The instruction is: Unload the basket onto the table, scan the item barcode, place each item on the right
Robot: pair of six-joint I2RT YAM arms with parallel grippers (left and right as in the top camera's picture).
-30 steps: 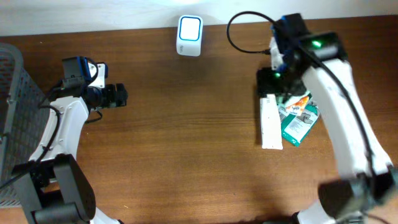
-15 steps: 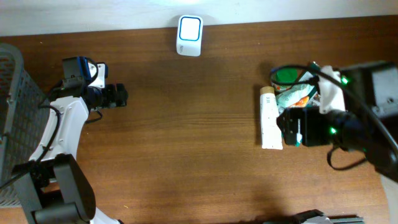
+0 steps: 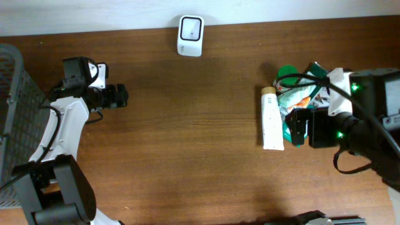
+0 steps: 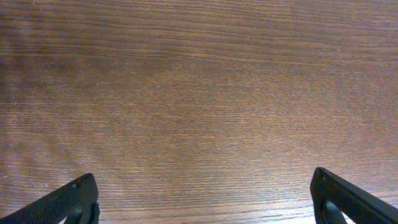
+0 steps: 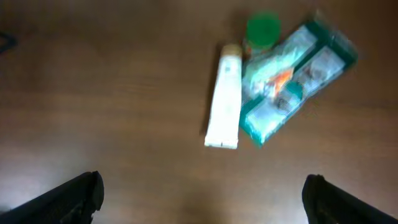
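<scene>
Bench (image 3: 187,144): you have one, in brown wood.
Scanner (image 3: 190,35): you see one, white.
White tube (image 3: 271,122): one.
Green round cap (image 3: 287,74): one; you cannot tell what it belongs to.
Teal packet (image 5: 292,81): you can count one for certain; blur and overlap leave a second in doubt.
Wire basket (image 3: 9,106): one.
Arms: two, a left arm (image 3: 62,131) and a right arm (image 3: 369,125).
Jaws: two pairs, one per arm; each wrist view shows you two dark fingertips (image 4: 74,202), four in all.
</scene>
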